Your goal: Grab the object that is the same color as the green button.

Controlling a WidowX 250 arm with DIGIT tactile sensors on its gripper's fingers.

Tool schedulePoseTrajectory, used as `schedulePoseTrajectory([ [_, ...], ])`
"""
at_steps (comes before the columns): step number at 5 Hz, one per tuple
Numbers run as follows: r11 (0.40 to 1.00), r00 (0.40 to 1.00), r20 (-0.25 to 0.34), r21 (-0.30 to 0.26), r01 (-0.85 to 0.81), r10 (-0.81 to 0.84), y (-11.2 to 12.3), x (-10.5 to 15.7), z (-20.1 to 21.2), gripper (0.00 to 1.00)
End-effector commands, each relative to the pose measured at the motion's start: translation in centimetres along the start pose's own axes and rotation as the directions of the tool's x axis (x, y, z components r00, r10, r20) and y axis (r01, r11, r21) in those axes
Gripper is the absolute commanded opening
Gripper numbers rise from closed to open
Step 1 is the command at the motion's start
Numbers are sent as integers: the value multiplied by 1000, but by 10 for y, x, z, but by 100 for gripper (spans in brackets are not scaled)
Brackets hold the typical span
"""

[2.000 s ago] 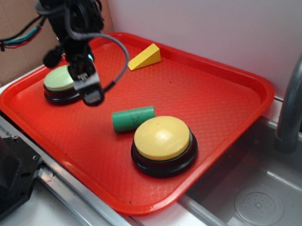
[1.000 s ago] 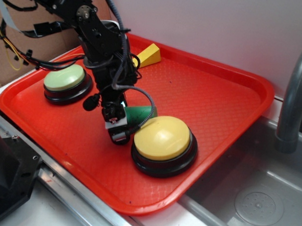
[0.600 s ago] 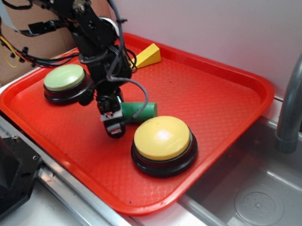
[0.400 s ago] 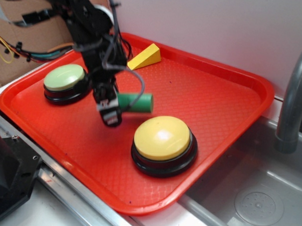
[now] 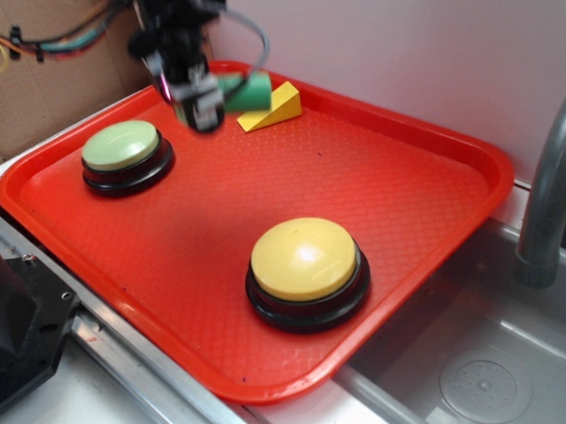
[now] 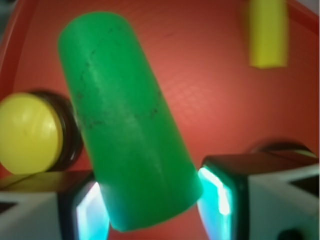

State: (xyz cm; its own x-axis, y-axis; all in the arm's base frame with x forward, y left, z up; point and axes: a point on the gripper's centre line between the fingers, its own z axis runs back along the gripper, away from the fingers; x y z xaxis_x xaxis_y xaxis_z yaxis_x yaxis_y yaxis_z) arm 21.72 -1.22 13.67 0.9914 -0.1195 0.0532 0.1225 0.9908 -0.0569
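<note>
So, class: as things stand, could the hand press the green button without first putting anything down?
Probably not cleanly. The hand is shut on the green cylinder, held above the tray. The green button sits uncovered, but the cylinder fills the hand.

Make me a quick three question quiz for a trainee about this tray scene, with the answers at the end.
1. True or false: the green cylinder lies flat on the red tray.
2. What is the gripper shut on?
3. Which sits nearest the sink: A) green button, B) yellow button, C) yellow wedge?

Key: 1 false, it is held in the air; 2 the green cylinder; 3 B.
</note>
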Motion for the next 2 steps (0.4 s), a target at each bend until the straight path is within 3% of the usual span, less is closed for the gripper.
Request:
schedulePoseTrajectory([
  [1,951,940,145,-3,-311,308,17,10,79,0],
  [2,939,936,81,10,-344,342,23,13,74,0],
])
